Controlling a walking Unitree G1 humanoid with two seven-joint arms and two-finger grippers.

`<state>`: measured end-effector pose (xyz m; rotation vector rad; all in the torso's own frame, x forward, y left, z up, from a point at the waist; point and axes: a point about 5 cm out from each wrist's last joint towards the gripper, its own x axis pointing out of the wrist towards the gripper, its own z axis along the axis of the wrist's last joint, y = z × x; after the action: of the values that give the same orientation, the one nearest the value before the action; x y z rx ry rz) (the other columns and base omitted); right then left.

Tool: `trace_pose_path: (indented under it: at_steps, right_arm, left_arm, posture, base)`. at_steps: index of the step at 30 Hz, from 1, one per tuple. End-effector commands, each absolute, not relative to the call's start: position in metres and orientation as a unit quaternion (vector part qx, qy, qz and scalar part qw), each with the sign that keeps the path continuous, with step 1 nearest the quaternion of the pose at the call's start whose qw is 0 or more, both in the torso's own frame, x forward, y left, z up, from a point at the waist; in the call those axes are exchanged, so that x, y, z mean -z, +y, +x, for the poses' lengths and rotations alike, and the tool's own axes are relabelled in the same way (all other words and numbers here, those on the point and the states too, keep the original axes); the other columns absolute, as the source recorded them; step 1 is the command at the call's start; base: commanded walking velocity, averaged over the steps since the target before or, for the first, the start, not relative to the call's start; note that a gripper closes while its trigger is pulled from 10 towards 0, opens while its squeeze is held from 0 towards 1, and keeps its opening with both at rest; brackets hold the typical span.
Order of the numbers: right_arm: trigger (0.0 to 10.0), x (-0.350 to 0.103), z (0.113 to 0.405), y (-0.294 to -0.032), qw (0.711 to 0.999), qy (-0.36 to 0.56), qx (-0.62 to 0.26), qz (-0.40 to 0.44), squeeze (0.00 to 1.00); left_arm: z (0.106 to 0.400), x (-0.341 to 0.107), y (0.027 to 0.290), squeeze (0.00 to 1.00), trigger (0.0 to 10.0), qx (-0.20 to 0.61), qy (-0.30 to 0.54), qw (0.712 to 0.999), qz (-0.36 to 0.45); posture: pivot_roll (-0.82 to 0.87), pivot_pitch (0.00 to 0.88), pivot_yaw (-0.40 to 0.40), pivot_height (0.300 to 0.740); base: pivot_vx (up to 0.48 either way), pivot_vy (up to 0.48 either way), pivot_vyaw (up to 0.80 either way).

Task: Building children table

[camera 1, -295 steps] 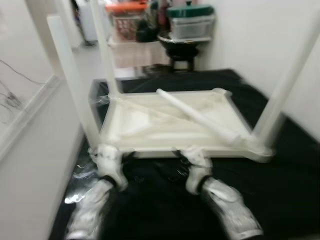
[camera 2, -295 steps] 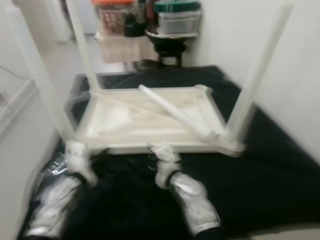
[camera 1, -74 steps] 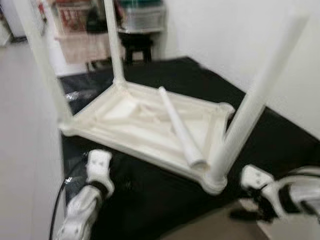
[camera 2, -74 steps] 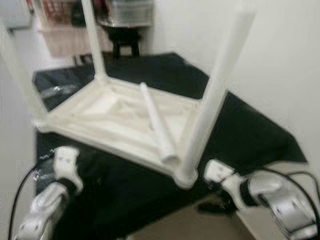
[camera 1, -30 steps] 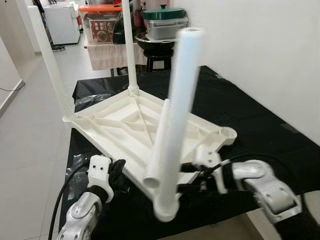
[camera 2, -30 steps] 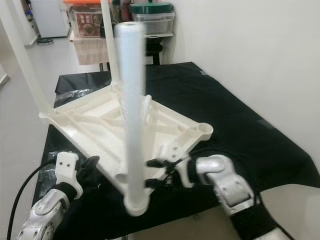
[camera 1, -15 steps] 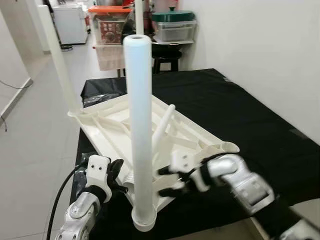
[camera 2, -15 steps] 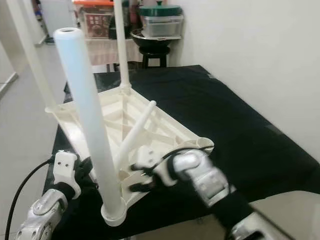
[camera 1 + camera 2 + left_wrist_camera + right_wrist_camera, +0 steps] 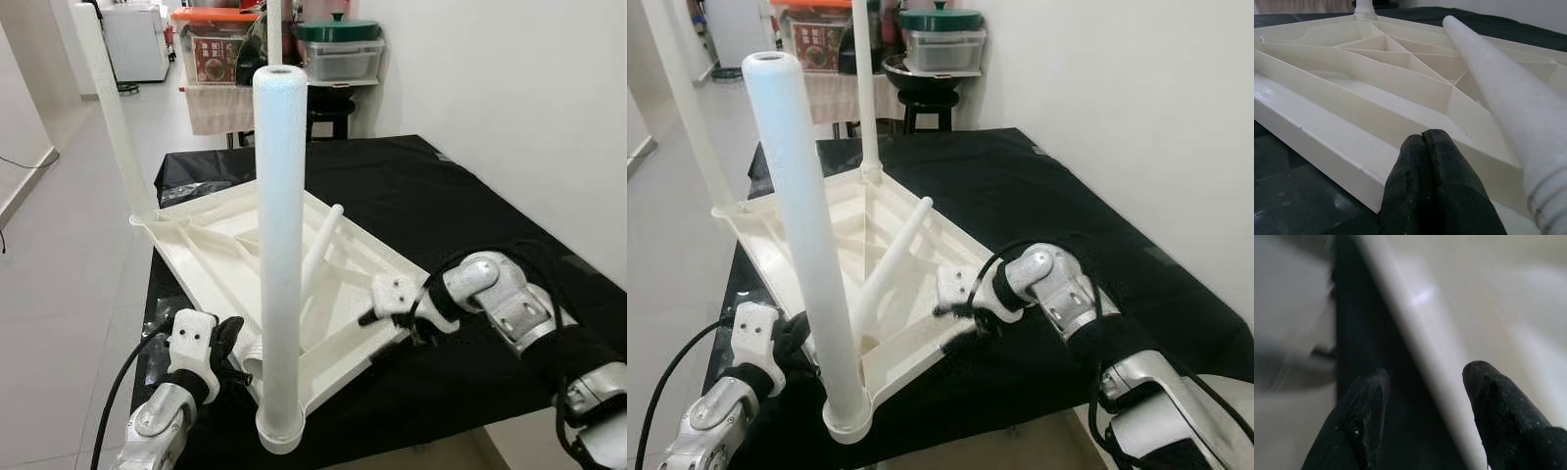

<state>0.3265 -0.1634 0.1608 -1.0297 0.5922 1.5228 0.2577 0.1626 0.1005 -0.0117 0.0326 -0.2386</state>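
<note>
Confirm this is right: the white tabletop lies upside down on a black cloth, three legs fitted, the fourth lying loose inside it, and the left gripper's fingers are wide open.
One thing is wrong: the left gripper is shut, its fingers pressed together, as the left wrist view shows. The rest stands: tabletop upside down on the black cloth, loose leg inside.

Black cloth (image 9: 470, 215), green-lidded container (image 9: 340, 54), black stool (image 9: 328, 106).
</note>
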Motion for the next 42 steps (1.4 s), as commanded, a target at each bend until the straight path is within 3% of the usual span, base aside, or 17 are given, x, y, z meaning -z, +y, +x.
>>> trace_pose_path:
  at_steps: [1,3,5,7,16,17,18,22,29,31,33,37,38,42]
  right_arm:
    - [10.0,-0.165,0.328,-0.165,0.558,0.253,-0.646,-0.454,0.0]
    - [10.0,-0.153,0.33,-0.162,0.517,0.269,-0.644,-0.495,0.0]
    - [10.0,-0.148,0.334,-0.16,0.506,0.269,-0.631,-0.523,0.0]
    - [10.0,-0.14,0.341,-0.153,0.502,0.26,-0.604,-0.562,0.0]
    - [10.0,-0.133,0.346,-0.143,0.505,0.259,-0.581,-0.584,0.0]
    - [8.5,-0.13,0.346,-0.14,0.495,0.269,-0.582,-0.587,0.0]
    - [0.0,-0.128,0.345,-0.137,0.482,0.273,-0.587,-0.591,0.0]
    - [0.0,-0.125,0.345,-0.131,0.462,0.277,-0.598,-0.593,0.0]
    - [0.0,-0.125,0.349,-0.124,0.458,0.268,-0.603,-0.596,0.0]
    - [0.0,-0.126,0.35,-0.118,0.479,0.259,-0.607,-0.578,0.0]
    - [0.0,-0.13,0.35,-0.111,0.518,0.26,-0.617,-0.532,0.0]
    - [0.0,-0.136,0.351,-0.11,0.55,0.268,-0.624,-0.486,0.0]
    - [0.0,-0.141,0.353,-0.11,0.572,0.266,-0.628,-0.456,0.0]
    - [0.0,-0.147,0.354,-0.109,0.589,0.258,-0.631,-0.434,0.0]
  left_arm:
    - [0.254,-0.092,0.16,0.0,10.0,0.123,0.037,0.992,-0.006]
    - [0.25,-0.092,0.157,0.0,10.0,0.128,0.038,0.991,-0.008]
    - [0.249,-0.092,0.155,0.0,10.0,0.13,0.038,0.991,-0.009]
    - [0.247,-0.092,0.155,0.0,10.0,0.131,0.039,0.991,-0.009]
    - [0.244,-0.091,0.156,0.0,10.0,0.13,0.04,0.991,-0.006]
    - [0.242,-0.091,0.158,0.0,10.0,0.128,0.041,0.991,-0.004]
    - [0.241,-0.092,0.16,0.0,10.0,0.124,0.042,0.991,-0.002]
    - [0.238,-0.092,0.166,0.0,10.0,0.112,0.042,0.993,0.003]
    - [0.234,-0.091,0.17,0.0,10.0,0.103,0.045,0.994,0.006]
    - [0.233,-0.09,0.171,0.0,10.0,0.101,0.046,0.994,0.006]
    - [0.232,-0.09,0.171,0.0,10.0,0.099,0.047,0.994,0.006]
    - [0.232,-0.09,0.172,0.0,10.0,0.097,0.046,0.994,0.006]
    - [0.233,-0.091,0.173,0.0,10.0,0.096,0.046,0.994,0.007]
    - [0.233,-0.091,0.173,0.0,10.0,0.096,0.047,0.994,0.007]
  posture:
    - [0.08,0.0,-0.108,0.74]
    - [0.09,0.0,-0.115,0.74]
    - [0.09,0.0,-0.119,0.74]
    - [0.09,0.0,-0.123,0.74]
    - [0.09,0.0,-0.134,0.74]
    - [0.1,0.0,-0.138,0.74]
    - [0.1,0.0,-0.142,0.74]
    - [0.11,0.0,-0.153,0.74]
    - [0.12,0.0,-0.162,0.74]
    - [0.12,0.0,-0.166,0.74]
    - [0.12,0.0,-0.166,0.74]
    - [0.12,0.0,-0.163,0.74]
    - [0.11,0.0,-0.151,0.74]
    - [0.11,0.0,-0.151,0.74]
  base:
    - [0.0,0.0,0.0]
    - [0.0,0.0,0.0]
    - [0.0,0.0,0.0]
    - [0.0,0.0,0.0]
    - [0.0,0.0,0.0]
    - [0.0,0.0,0.0]
    - [0.0,0.0,0.0]
    - [0.0,0.0,0.0]
    - [0.0,0.0,0.0]
    - [0.0,0.0,0.0]
    - [0.0,0.0,0.0]
    - [0.0,0.0,0.0]
    - [0.0,0.0,0.0]
    - [0.0,0.0,0.0]
